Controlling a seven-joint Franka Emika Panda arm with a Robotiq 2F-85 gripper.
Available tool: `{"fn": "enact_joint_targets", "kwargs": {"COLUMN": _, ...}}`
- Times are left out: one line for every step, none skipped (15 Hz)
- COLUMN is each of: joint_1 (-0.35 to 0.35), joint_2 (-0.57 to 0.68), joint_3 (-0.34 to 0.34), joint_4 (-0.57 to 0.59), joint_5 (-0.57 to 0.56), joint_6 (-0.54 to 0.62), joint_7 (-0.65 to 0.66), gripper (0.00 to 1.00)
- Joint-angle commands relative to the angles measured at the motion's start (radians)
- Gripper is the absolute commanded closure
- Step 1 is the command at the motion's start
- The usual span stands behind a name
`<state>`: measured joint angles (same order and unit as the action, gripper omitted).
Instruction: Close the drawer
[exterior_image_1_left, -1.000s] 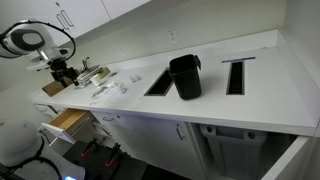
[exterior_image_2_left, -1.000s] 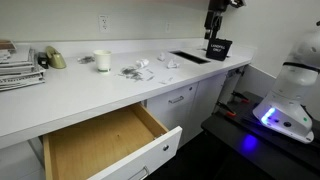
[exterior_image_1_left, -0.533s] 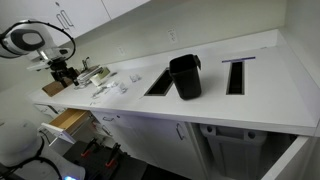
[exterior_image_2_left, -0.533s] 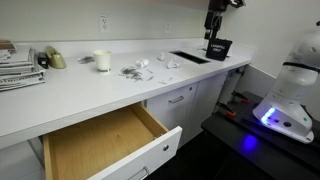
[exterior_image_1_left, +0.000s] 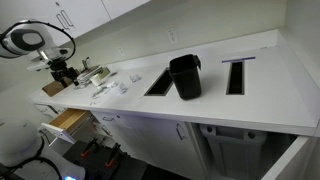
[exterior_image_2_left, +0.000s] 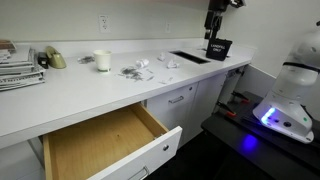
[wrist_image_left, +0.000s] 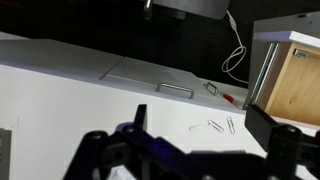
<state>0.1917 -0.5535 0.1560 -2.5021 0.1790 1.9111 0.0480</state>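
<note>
The drawer (exterior_image_2_left: 105, 145) is pulled out under the white counter, showing tan wooden sides and a white front panel. It also shows in an exterior view (exterior_image_1_left: 68, 122) and at the right edge of the wrist view (wrist_image_left: 295, 85). My gripper (wrist_image_left: 200, 125) is open and empty, its two dark fingers spread over the counter top. In both exterior views it hangs above the counter (exterior_image_1_left: 62, 72) (exterior_image_2_left: 215, 30), apart from the drawer and not touching it.
Paper clips (wrist_image_left: 215, 125) lie on the counter (exterior_image_2_left: 90, 90) below the gripper. A black bin (exterior_image_1_left: 185, 75) stands between two counter openings. A cup (exterior_image_2_left: 102, 60) and small clutter (exterior_image_2_left: 132, 71) sit nearby. A white base (exterior_image_2_left: 290, 95) stands on a black stand.
</note>
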Motion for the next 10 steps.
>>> {"fn": "enact_joint_targets", "kwargs": {"joint_1": -0.001, "joint_2": 0.000, "joint_3": 0.001, "joint_4": 0.002, "joint_5": 0.000, "joint_6": -0.002, "joint_7": 0.000, "gripper": 0.00}}
{"fn": "enact_joint_targets", "kwargs": {"joint_1": -0.001, "joint_2": 0.000, "joint_3": 0.001, "joint_4": 0.002, "joint_5": 0.000, "joint_6": -0.002, "joint_7": 0.000, "gripper": 0.00}}
{"fn": "enact_joint_targets", "kwargs": {"joint_1": -0.001, "joint_2": 0.000, "joint_3": 0.001, "joint_4": 0.002, "joint_5": 0.000, "joint_6": -0.002, "joint_7": 0.000, "gripper": 0.00}}
{"fn": "enact_joint_targets", "kwargs": {"joint_1": -0.001, "joint_2": 0.000, "joint_3": 0.001, "joint_4": 0.002, "joint_5": 0.000, "joint_6": -0.002, "joint_7": 0.000, "gripper": 0.00}}
{"fn": "enact_joint_targets", "kwargs": {"joint_1": -0.001, "joint_2": 0.000, "joint_3": 0.001, "joint_4": 0.002, "joint_5": 0.000, "joint_6": -0.002, "joint_7": 0.000, "gripper": 0.00}}
{"fn": "enact_joint_targets", "kwargs": {"joint_1": 0.009, "joint_2": 0.010, "joint_3": 0.008, "joint_4": 0.011, "joint_5": 0.000, "joint_6": -0.003, "joint_7": -0.013, "gripper": 0.00}}
{"fn": "enact_joint_targets", "kwargs": {"joint_1": 0.017, "joint_2": 0.014, "joint_3": 0.018, "joint_4": 0.015, "joint_5": -0.007, "joint_6": -0.001, "joint_7": -0.021, "gripper": 0.00}}
{"fn": "enact_joint_targets", "kwargs": {"joint_1": 0.034, "joint_2": 0.020, "joint_3": 0.035, "joint_4": 0.022, "joint_5": -0.014, "joint_6": -0.002, "joint_7": -0.039, "gripper": 0.00}}
{"fn": "enact_joint_targets", "kwargs": {"joint_1": 0.050, "joint_2": 0.024, "joint_3": 0.050, "joint_4": 0.026, "joint_5": -0.022, "joint_6": 0.000, "joint_7": -0.064, "gripper": 0.00}}
{"fn": "enact_joint_targets", "kwargs": {"joint_1": 0.073, "joint_2": 0.032, "joint_3": 0.073, "joint_4": 0.034, "joint_5": -0.029, "joint_6": -0.002, "joint_7": -0.082, "gripper": 0.00}}
